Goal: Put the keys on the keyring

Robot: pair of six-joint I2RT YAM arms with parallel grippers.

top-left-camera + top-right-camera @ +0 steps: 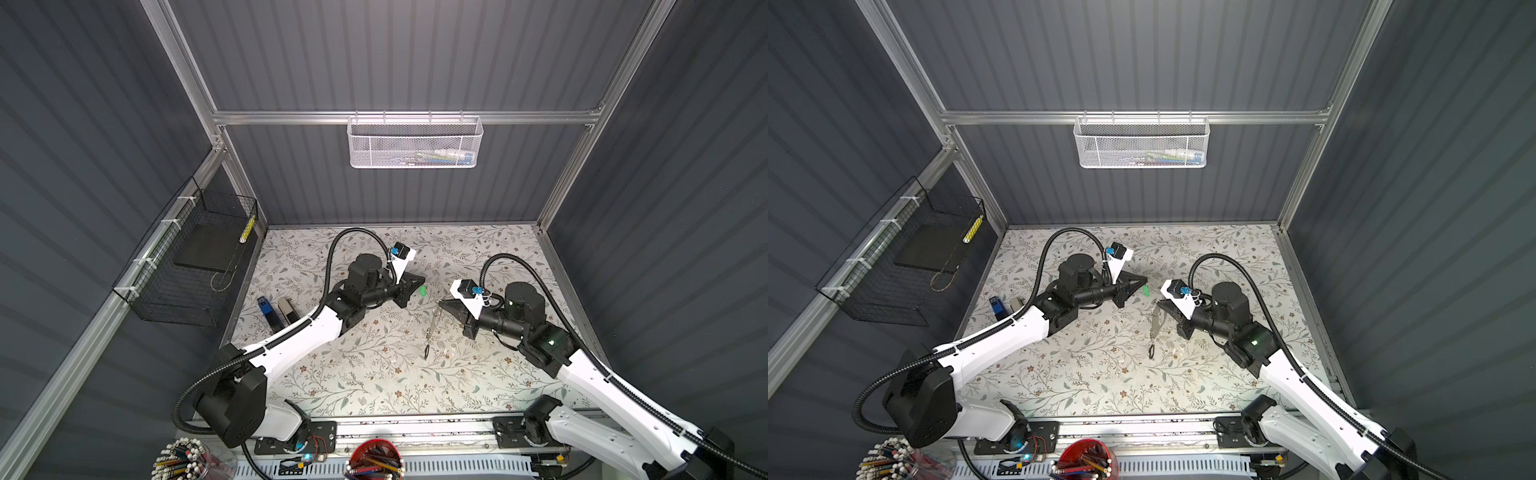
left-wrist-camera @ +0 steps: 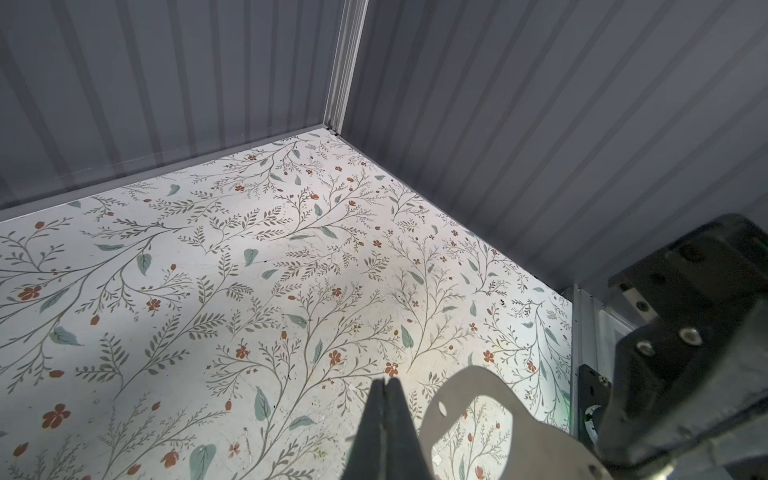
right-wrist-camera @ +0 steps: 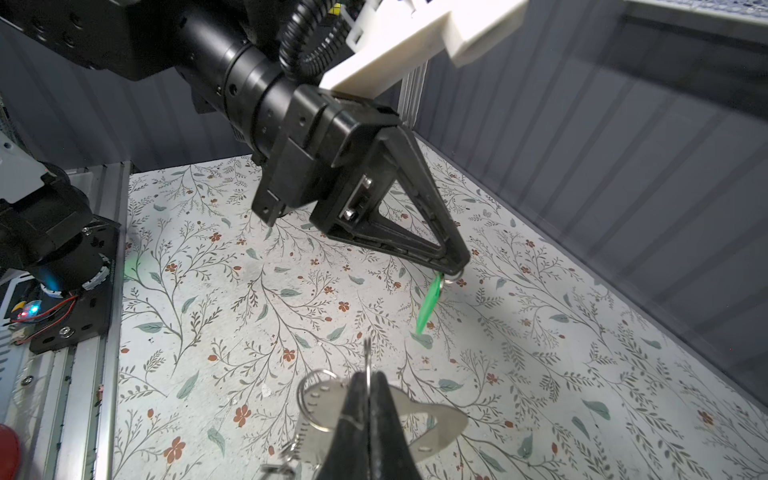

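Green-tagged key held up to the keyring, threading not yet done.
The left gripper (image 3: 455, 262), jaws closed on the small ring of the green-tagged key (image 3: 429, 306), hangs near the right gripper (image 3: 369, 380), whose jaws pinch the keyring (image 3: 440, 419) above the table (image 3: 582, 332). The next move likely calls for fine alignment onto a wire loop (image 3: 316, 399).

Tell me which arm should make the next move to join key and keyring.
Left, probably. The left hand is shut on the green-tagged key, which hangs free close to the keyring. The right hand is shut on the keyring and can hold it steady.
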